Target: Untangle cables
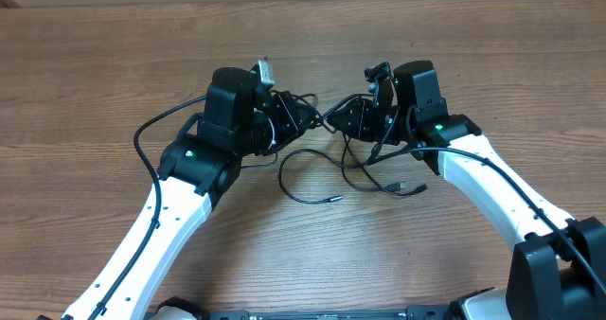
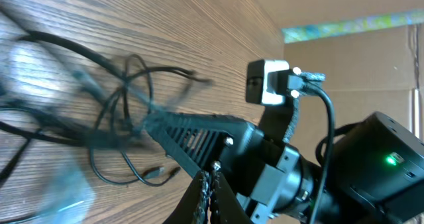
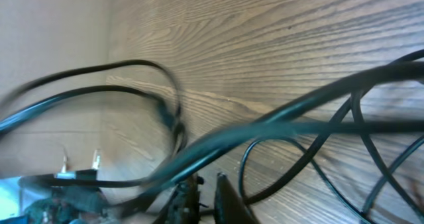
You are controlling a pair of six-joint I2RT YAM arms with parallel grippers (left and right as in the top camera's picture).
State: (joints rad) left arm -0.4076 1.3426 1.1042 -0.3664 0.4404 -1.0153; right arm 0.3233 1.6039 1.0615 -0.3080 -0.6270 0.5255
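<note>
A wood-grain table (image 1: 95, 55) lies under both my arms, bare apart from the cords.

My right gripper (image 1: 343, 117) reaches in from the right, jaws closed. In my right wrist view a cord crosses right at the fingertips (image 3: 224, 199). It looks pinched there, though the blur keeps me from being sure. My left gripper (image 1: 305, 119) comes in from the left, also closed, and from overhead a strand seems to run straight into its tips. The two grippers sit tip to tip near the middle of the table, just apart, with a small tangle (image 1: 325, 121) bridging them.

The rest of the cables (image 1: 308, 164) spills toward the near side. One open loop curves round to a plug (image 1: 333, 197) lying flat on the wood. A second strand trails right to another plug (image 1: 407, 186). These ends lie slack and apart from each other, so the crossing that matters is the one between my fingers.

I judge I am early in the job, with a hold on each side of the tangle and nothing drawn free yet. The next move calls for a slow pull, left hand leftward and right hand rightward, low over the wood. I would watch whether the loops slide open or cinch tighter. If they cinch, I should ease off and regrip nearer a free plug end.
</note>
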